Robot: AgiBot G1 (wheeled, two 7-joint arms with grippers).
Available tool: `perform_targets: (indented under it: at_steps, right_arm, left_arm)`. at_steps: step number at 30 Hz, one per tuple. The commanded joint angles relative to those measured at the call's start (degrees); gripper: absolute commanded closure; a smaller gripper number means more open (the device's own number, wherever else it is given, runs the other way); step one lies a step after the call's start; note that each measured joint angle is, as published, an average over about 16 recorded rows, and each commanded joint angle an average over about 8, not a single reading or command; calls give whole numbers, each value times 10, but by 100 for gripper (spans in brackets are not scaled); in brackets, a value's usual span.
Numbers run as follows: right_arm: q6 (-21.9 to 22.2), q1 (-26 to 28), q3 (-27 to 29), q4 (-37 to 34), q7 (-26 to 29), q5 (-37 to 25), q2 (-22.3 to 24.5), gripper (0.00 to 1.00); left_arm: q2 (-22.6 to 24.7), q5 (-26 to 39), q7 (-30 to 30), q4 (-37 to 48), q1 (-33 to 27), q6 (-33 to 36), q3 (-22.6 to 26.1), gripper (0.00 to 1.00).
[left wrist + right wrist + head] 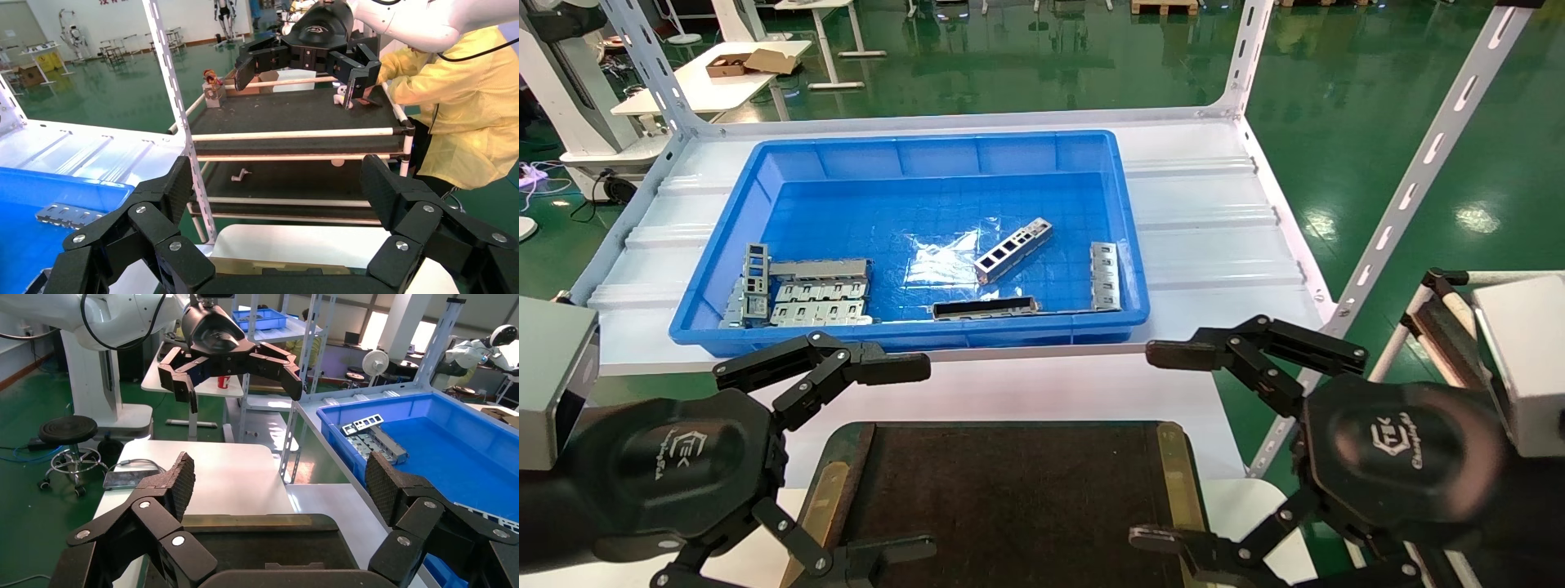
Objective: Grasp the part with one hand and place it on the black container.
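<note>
Both grippers sit closest to the head camera, low in front. Left gripper has jaws spread wide, nothing between them, hovering over the near left corner of the black container. Right gripper likewise spread wide and empty, over the container's right brass-olive rail. Left wrist view shows the left fingers apart with the right gripper farther off, also open. Right wrist view shows the right fingers apart above the container edge, and the left gripper open beyond.

Black container lies on the white table nearest the robot, matte surface bare.

Behind it, on the white shelf, a blue bin. The part, a narrow silver strip with rectangular cutouts, lies diagonally on the bin floor right of centre, apart from both grippers. Just in front of it, near the bin's front wall, a dark narrow bar. Against the right wall, a small grey stamped piece. At the left front corner, a cluster of wider grey stamped plates, touching and overlapping. A patch of glare lies at mid floor, just left of the part.
</note>
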Motion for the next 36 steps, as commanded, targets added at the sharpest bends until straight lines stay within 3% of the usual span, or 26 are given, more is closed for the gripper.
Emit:
perform_targets:
  at_steps: [1, 28, 36]
  right_arm:
    - [0, 0, 0, 0, 0, 0, 0, 0]
    - [0, 0, 0, 0, 0, 0, 0, 0]
    - [0, 0, 0, 0, 0, 0, 0, 0]
  left_arm:
    - [0, 0, 0, 0, 0, 0, 0, 0]
    - [0, 2, -1, 1, -1, -3, 0, 0]
    - [6, 27, -16, -6, -10, -48, 4, 0]
